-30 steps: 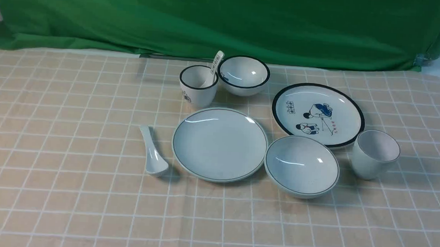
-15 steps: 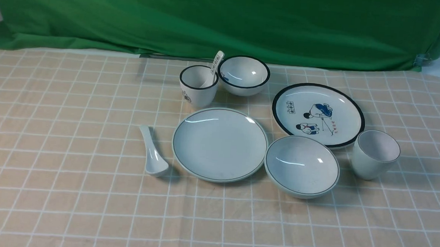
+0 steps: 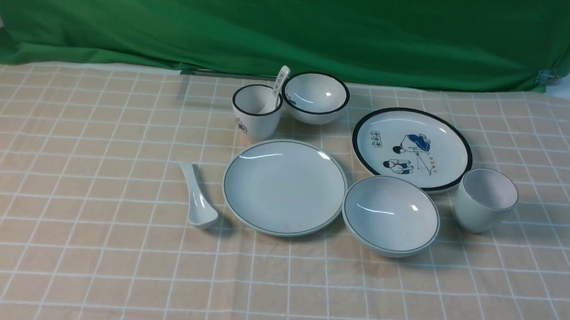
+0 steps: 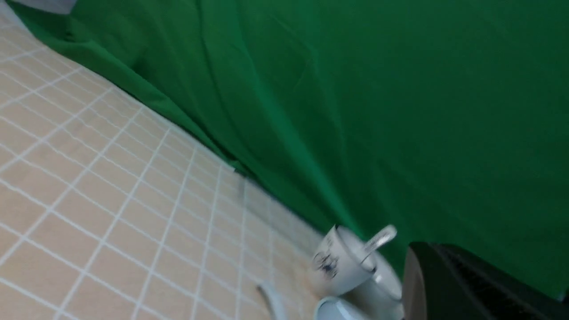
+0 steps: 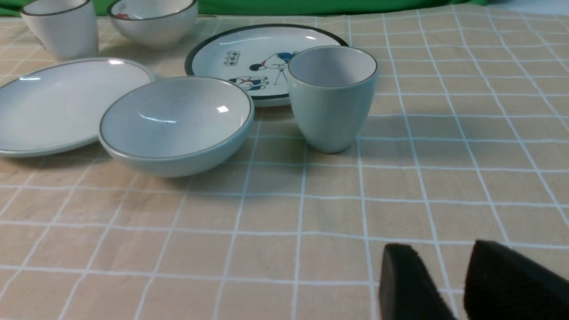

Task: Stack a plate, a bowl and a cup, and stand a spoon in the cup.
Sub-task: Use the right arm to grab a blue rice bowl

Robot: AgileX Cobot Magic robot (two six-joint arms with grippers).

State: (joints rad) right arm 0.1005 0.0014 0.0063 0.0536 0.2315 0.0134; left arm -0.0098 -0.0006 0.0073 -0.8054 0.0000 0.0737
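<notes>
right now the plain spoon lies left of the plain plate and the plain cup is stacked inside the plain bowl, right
The plain cup stands on the cloth, right of the plain bowl, as the front view shows; the rest holds.

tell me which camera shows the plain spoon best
The front view: it shows the whole plain spoon, handle to scoop, unobstructed. The left wrist view catches only part of it, blurred, at the frame's edge; the right wrist view doesn't show it.

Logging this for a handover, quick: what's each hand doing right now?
Left hand: closed, holding nothing.
Right hand: open, with a gap between its fingers, holding nothing.
</notes>
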